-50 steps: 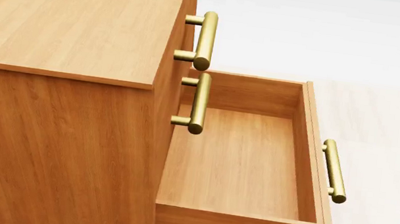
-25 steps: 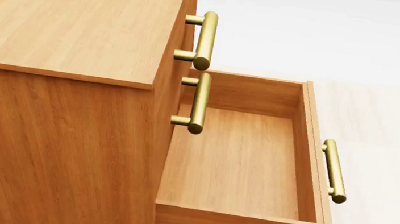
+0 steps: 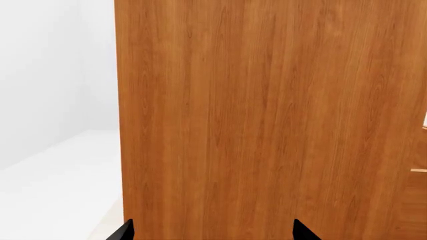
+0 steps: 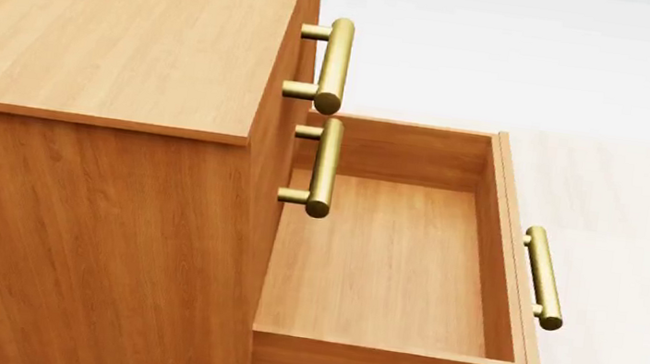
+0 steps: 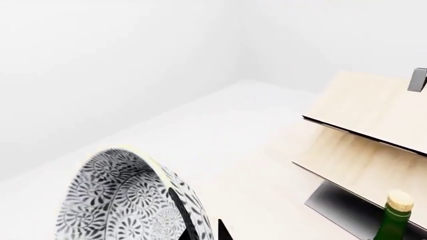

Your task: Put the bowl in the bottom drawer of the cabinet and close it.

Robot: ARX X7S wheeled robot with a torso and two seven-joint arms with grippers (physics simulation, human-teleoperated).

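In the head view the orange-brown cabinet [image 4: 108, 34] fills the left side, and its bottom drawer [image 4: 384, 264] is pulled out and empty, its brass handle [image 4: 543, 277] at the right. The two upper drawers are pushed in, their handles [image 4: 335, 64] stacked above. No gripper shows in that view. The left wrist view faces a cabinet side panel [image 3: 267, 115] close up; my left gripper [image 3: 212, 232] is open, with only its two dark fingertips [image 3: 123, 232] showing. In the right wrist view the speckled bowl [image 5: 127, 200] is held on edge, my right gripper [image 5: 200, 232] shut on its rim.
A pale slanted wooden rack [image 5: 367, 135] stands in the right wrist view, with a green bottle with a cork [image 5: 395, 217] beneath it. Pale floor and white walls surround everything.
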